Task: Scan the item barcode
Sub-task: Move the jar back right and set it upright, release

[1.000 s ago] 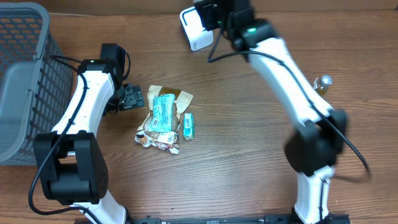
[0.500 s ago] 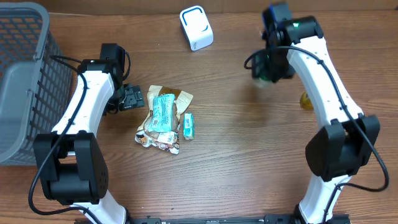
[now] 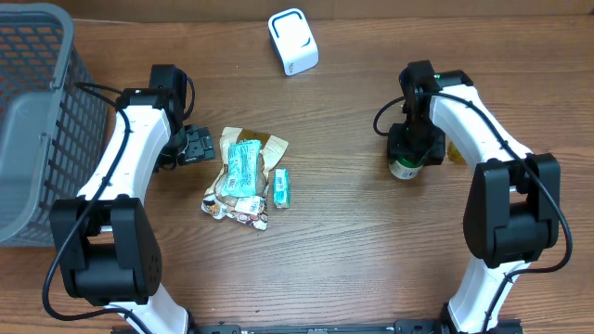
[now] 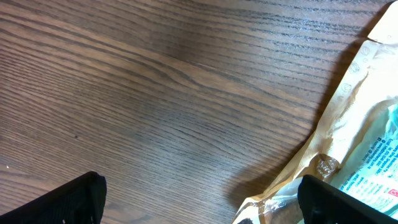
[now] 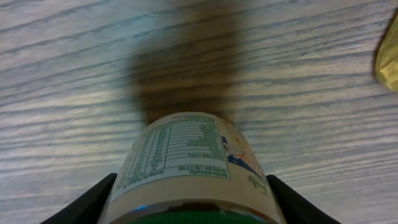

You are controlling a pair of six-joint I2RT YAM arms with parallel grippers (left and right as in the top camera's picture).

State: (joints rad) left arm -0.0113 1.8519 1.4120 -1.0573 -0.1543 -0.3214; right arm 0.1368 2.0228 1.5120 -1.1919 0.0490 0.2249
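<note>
Green-capped bottle (image 5: pixel 186 162) sits pinched in the right gripper (image 3: pixel 408 151), its fingers (image 5: pixel 93 200) pressed against both sides of the white nutrition label, and it is now at the wooden table (image 3: pixel 353 241) on the right side, well apart from the barcode scanner (image 3: pixel 293 42) at the far edge. A second ago that arm was stretched up beside the scanner with its load held close to the white unit; half a second ago it was mid-swing, and now it has come down near a yellow object (image 3: pixel 457 153) lying just beside it. Judging from that retreat, the presentation to the scanner looks finished for this item and the arm has brought it to a set-down spot, though nothing in view confirms that a read registered. Whether the base already touches the wood cannot be told; the wrist view shows only a dark shadow on the grain beyond the bottle. The left gripper (image 3: pixel 193 146) has not moved: it rests spread wide, holding nothing, at the edge of the pile of snack packets (image 3: pixel 246 176), with the wire basket (image 3: pixel 28 121) off to its outer side. If the bottle is indeed done, the packets look like the likely next candidates, and the pile seems untouched so far.
</note>
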